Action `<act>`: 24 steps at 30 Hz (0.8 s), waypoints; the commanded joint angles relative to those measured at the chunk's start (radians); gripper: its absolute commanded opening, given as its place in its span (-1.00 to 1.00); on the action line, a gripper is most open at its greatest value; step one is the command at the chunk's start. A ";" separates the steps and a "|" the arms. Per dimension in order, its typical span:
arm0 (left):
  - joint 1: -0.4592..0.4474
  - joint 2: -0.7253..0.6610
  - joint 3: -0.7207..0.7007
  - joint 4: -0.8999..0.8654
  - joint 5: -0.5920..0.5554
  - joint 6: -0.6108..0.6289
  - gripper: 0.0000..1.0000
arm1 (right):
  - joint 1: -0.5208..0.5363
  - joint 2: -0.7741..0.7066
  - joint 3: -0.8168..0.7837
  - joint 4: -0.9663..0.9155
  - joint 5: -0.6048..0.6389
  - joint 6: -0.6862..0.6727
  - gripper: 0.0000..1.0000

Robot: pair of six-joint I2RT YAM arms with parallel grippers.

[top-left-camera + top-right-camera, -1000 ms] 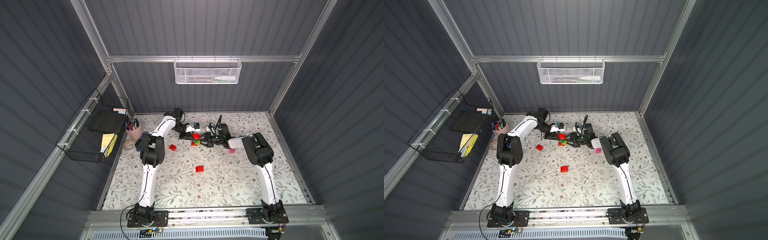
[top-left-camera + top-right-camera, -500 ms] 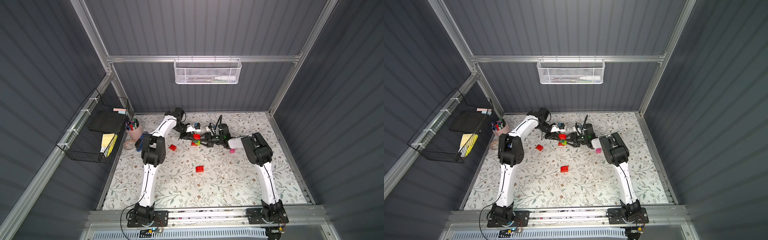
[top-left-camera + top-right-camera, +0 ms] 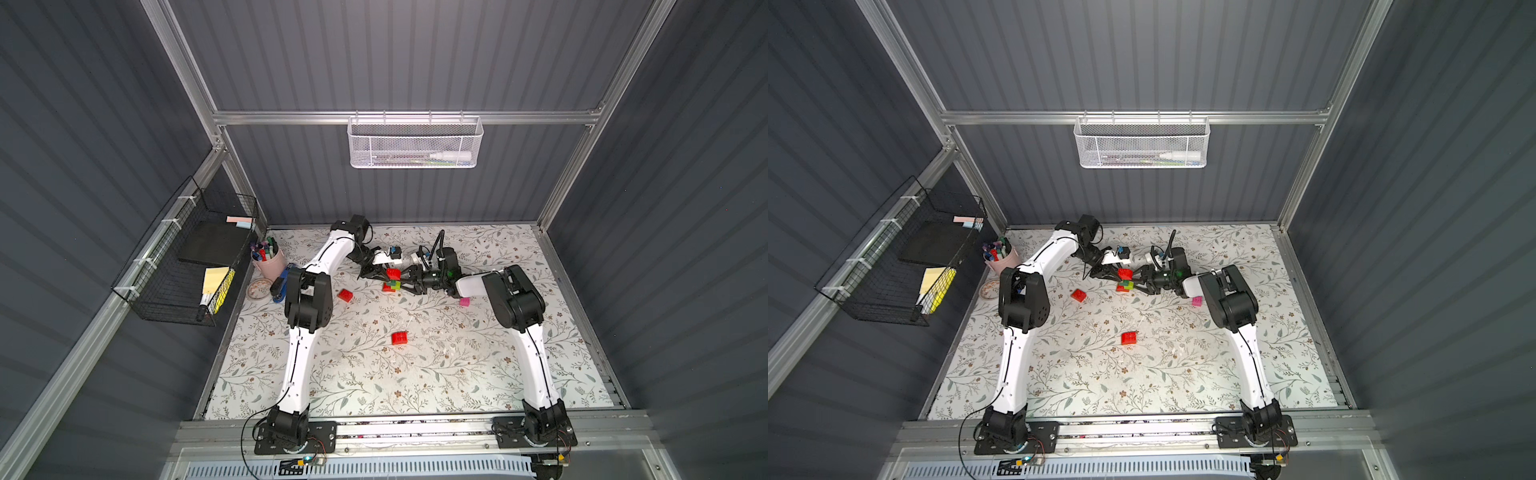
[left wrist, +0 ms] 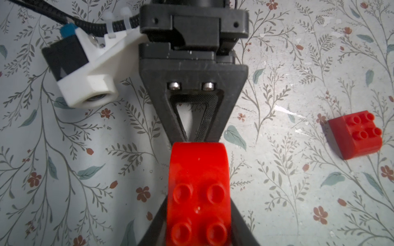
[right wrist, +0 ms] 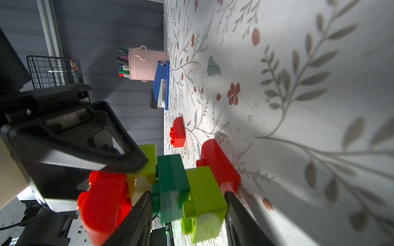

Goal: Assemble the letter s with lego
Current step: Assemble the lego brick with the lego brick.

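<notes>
Red brick between left jaws, green stack between right jaws.

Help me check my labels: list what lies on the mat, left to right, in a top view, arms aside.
Pen cup → red brick nearest it → stacked bricks → pink brick.

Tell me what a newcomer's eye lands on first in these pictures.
The white left arm and right arm meet at the far middle of the floral table. The left claw is shut on a red brick at the top of the brick stack, which the right claw clamps. A loose red brick lies mid-table, and a pink brick sits beside the right arm.
</notes>
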 commanded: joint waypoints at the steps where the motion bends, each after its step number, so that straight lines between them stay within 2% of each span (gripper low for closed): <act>1: -0.005 0.054 0.016 -0.042 -0.046 0.005 -0.59 | -0.007 0.086 -0.049 -0.176 0.069 -0.018 0.09; 24: -0.023 0.092 -0.011 -0.014 -0.107 0.011 -0.61 | -0.008 0.083 -0.058 -0.134 0.038 -0.011 0.13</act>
